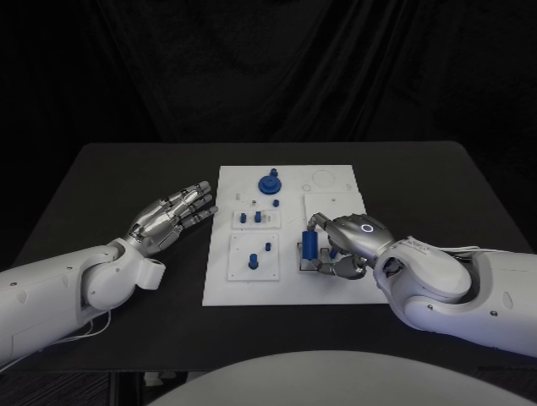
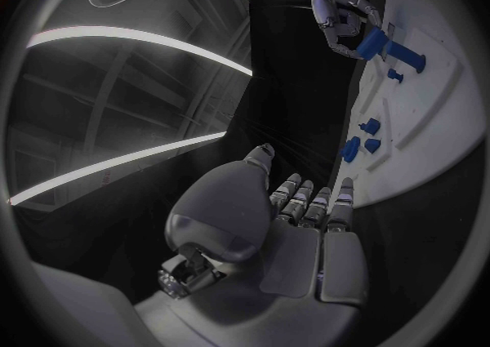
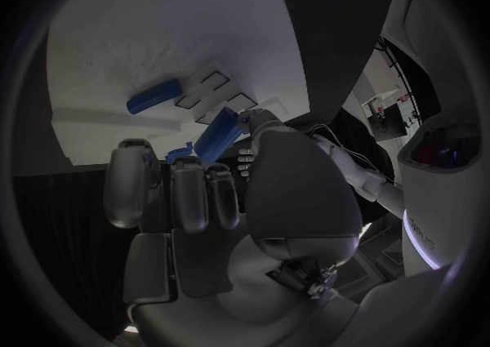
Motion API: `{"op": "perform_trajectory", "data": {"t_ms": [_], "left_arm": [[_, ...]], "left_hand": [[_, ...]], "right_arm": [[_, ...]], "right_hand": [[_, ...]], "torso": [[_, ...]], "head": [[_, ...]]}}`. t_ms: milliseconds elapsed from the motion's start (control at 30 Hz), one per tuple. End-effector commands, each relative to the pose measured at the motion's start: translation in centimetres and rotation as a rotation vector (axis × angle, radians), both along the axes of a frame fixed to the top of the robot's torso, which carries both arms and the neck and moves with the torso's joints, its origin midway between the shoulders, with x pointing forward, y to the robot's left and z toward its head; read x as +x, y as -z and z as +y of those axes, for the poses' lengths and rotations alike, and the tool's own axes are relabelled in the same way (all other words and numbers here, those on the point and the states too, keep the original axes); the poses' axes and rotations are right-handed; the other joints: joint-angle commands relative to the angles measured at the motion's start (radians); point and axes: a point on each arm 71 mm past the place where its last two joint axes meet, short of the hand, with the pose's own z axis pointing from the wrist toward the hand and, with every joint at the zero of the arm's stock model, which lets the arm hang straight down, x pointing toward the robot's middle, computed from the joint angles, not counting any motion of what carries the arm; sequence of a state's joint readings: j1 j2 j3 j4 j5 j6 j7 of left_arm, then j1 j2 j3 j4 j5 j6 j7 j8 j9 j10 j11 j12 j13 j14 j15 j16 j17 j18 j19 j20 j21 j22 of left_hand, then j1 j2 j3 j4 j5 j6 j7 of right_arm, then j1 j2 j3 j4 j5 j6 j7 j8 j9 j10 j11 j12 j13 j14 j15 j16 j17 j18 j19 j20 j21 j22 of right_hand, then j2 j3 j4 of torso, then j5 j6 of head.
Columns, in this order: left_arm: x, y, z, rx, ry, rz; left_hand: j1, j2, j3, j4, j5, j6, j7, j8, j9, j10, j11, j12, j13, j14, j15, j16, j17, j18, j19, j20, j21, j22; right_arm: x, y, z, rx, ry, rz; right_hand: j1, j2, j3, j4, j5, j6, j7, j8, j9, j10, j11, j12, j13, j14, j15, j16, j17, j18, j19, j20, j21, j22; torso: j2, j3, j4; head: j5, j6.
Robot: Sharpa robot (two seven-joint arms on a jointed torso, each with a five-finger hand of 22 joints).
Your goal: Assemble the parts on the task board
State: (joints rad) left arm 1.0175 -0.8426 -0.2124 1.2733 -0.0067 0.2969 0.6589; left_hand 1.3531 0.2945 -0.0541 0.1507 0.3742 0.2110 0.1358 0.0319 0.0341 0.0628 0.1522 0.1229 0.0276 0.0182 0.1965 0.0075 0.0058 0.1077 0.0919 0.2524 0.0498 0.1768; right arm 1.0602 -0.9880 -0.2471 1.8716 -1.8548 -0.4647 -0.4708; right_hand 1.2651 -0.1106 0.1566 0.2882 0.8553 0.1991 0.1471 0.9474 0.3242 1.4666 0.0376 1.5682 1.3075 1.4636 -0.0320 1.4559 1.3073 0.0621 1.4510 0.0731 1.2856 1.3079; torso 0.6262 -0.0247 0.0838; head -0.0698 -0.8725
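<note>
The white task board [image 1: 287,292] lies in the middle of the table. My right hand [image 1: 353,241] is over the board's right side and pinches a blue cylinder [image 1: 309,245] between thumb and fingers; the right wrist view shows that cylinder [image 3: 217,136] at the fingertips [image 3: 189,169]. A blue round knob [image 1: 270,183] stands near the board's far edge. Small blue pieces [image 1: 252,218] sit mid-board, and a blue peg [image 1: 252,260] lies nearer me. My left hand [image 1: 171,216] is held open above the table just left of the board, fingers stretched out [image 2: 306,200].
Another blue piece [image 3: 153,96] lies on the board [image 3: 153,28] beyond the held cylinder, beside cross-shaped recesses [image 3: 209,86]. The left wrist view shows the right hand [image 2: 331,0] with the cylinder [image 2: 372,41]. Black table [image 1: 122,178] surrounds the board.
</note>
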Motion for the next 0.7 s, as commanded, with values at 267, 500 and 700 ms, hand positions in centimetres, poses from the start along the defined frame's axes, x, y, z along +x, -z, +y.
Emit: {"op": "perform_trajectory", "data": {"t_ms": [267,500,700], "left_arm": [[-0.05,-0.07,-0.09,-0.02,0.002,-0.004],[-0.05,-0.06,-0.06,-0.019,0.001,-0.005],[-0.04,-0.05,-0.05,-0.019,0.001,-0.004]], "left_hand": [[-0.018,-0.003,0.003,0.011,0.001,-0.006,0.01,0.003,0.0,-0.001,0.008,0.005,0.001,0.0,0.005,0.004,0.001,0.021,-0.002,0.007,0.005,-0.002],[-0.02,-0.003,0.003,0.013,0.001,-0.006,0.009,0.003,0.0,-0.001,0.009,0.005,0.0,0.0,0.005,0.004,0.001,0.022,-0.002,0.007,0.005,-0.002],[-0.02,-0.003,0.003,0.013,0.001,-0.006,0.009,0.003,0.0,-0.001,0.009,0.005,0.0,0.0,0.005,0.004,0.001,0.022,-0.002,0.007,0.005,-0.002]], "right_arm": [[-0.26,-0.1,-0.02,0.043,-0.01,0.017],[-0.72,0.06,0.12,0.022,-0.032,0.068],[-1.03,0.28,0.27,-0.001,-0.041,0.114]], "right_hand": [[-0.026,0.003,0.023,0.001,0.009,0.178,-0.02,-0.033,-0.019,0.104,-0.004,0.003,0.263,0.052,-0.002,0.001,0.081,-0.001,0.003,0.001,0.001,0.183],[-0.029,-0.002,0.045,0.0,0.031,0.186,-0.019,-0.073,-0.038,0.104,-0.006,0.003,0.263,0.051,-0.003,0.001,0.081,-0.001,0.003,0.0,0.003,0.183],[-0.031,-0.007,0.057,-0.001,0.051,0.193,-0.018,-0.092,-0.047,0.104,-0.005,0.003,0.263,0.052,-0.003,0.002,0.083,-0.002,0.003,0.0,0.004,0.184]], "torso": [[0.0,-0.0003,-0.0006],[0.001,-0.0001,0.001],[0.001,-0.0001,0.001]], "head": [[0.005,0.0],[0.004,0.0],[0.004,0.0]]}}
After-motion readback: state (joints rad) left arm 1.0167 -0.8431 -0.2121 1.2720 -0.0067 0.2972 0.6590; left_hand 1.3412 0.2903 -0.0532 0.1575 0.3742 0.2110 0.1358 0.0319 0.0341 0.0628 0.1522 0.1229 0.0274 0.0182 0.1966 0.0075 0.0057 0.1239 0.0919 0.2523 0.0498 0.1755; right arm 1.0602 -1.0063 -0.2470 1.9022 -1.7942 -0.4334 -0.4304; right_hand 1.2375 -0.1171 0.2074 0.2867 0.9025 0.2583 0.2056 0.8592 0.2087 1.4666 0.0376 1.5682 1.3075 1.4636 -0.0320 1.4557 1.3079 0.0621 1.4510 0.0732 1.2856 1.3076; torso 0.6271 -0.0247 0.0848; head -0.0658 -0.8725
